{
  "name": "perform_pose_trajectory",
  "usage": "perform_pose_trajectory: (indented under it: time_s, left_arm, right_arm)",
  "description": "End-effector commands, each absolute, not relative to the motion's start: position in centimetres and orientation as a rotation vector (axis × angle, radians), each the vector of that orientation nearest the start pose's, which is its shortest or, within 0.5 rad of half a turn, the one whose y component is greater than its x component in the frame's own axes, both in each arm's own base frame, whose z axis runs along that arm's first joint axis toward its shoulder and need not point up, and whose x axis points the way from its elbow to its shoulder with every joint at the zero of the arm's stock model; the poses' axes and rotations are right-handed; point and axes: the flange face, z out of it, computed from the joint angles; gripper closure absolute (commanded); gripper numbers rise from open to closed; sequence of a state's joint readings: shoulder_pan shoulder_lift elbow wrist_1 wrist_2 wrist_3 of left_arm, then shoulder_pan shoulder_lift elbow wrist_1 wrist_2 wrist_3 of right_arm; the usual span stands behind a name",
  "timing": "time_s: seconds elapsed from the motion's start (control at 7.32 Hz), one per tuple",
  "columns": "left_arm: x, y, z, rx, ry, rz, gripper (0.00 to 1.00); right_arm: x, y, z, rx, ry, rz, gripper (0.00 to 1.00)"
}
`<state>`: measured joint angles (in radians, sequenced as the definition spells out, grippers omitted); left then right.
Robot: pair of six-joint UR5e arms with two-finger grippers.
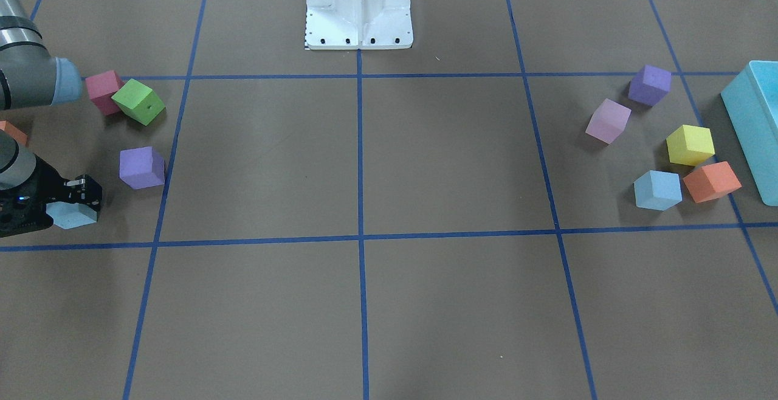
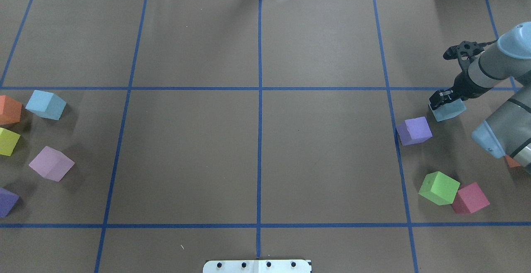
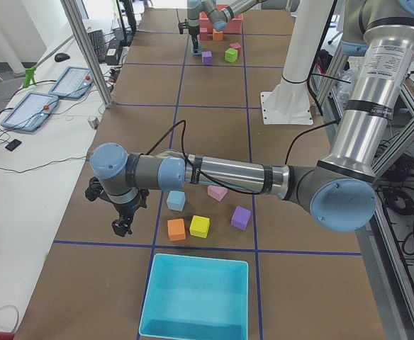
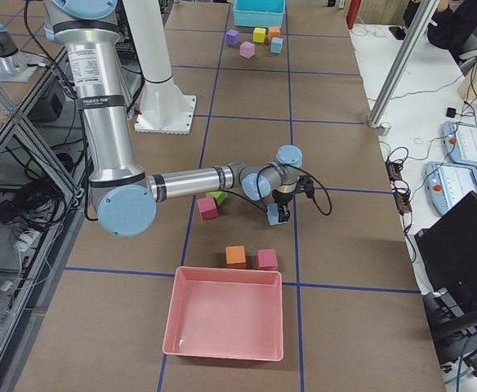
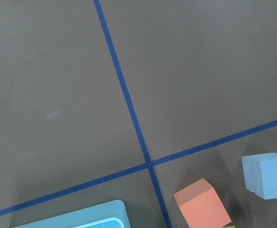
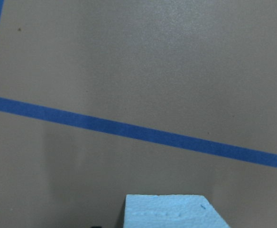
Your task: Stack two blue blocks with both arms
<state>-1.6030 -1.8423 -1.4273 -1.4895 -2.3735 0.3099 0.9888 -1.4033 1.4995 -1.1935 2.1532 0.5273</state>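
One blue block (image 2: 450, 110) lies at the table's right side, and my right gripper (image 2: 443, 98) is closing around its top. It also shows in the front view (image 1: 72, 216) under the gripper (image 1: 82, 196), and at the bottom of the right wrist view (image 6: 171, 211). I cannot tell whether it is lifted. The second blue block (image 2: 45, 104) sits free at the far left, next to an orange cube (image 1: 711, 181); the left wrist view (image 5: 267, 175) shows it too. My left gripper (image 3: 120, 228) shows only in the exterior left view, beside that cluster; whether it is open or shut I cannot tell.
A purple cube (image 2: 414, 131), a green cube (image 2: 439, 188) and a red cube (image 2: 470, 198) lie near the right gripper. A yellow cube (image 1: 690, 144), a pink cube (image 1: 608, 120) and a turquoise bin (image 1: 757, 126) are on the left arm's side. A pink bin (image 4: 226, 314) stands at the right end.
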Motion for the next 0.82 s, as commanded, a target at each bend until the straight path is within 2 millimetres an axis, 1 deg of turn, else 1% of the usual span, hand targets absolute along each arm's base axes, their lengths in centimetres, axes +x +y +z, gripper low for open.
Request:
perform_pose_trajectory:
  time_s: [0.0,0.14,0.27,0.41,0.55,0.68]
  left_arm:
    - [-8.1,-60.4,58.6,0.182,0.787,0.282,0.02]
    - [-8.1,-60.4,58.6,0.182,0.787,0.282,0.02]
    - [-8.1,-60.4,58.6,0.182,0.787,0.282,0.02]
    - [-8.1,-60.3,58.7,0.180,0.786,0.281,0.02]
    - [-8.1,-60.3,58.7,0.180,0.786,0.281,0.02]
    - [-8.1,-60.3,58.7,0.182,0.787,0.282,0.02]
  right_arm:
    - [-25.9,-53.4,57.2,0.092,-0.728,-0.196,0.37]
    - [-25.9,-53.4,57.1,0.093,-0.730,-0.199,0.37]
    - [-25.9,-53.4,56.5,0.100,-0.742,-0.204,0.37]
    - [-25.0,-53.6,54.6,0.121,-0.767,-0.200,0.36]
    - [-22.2,-54.7,52.5,0.124,-0.826,-0.166,0.36]
    - [-20.5,-56.6,48.0,0.106,-0.864,-0.131,0.36]
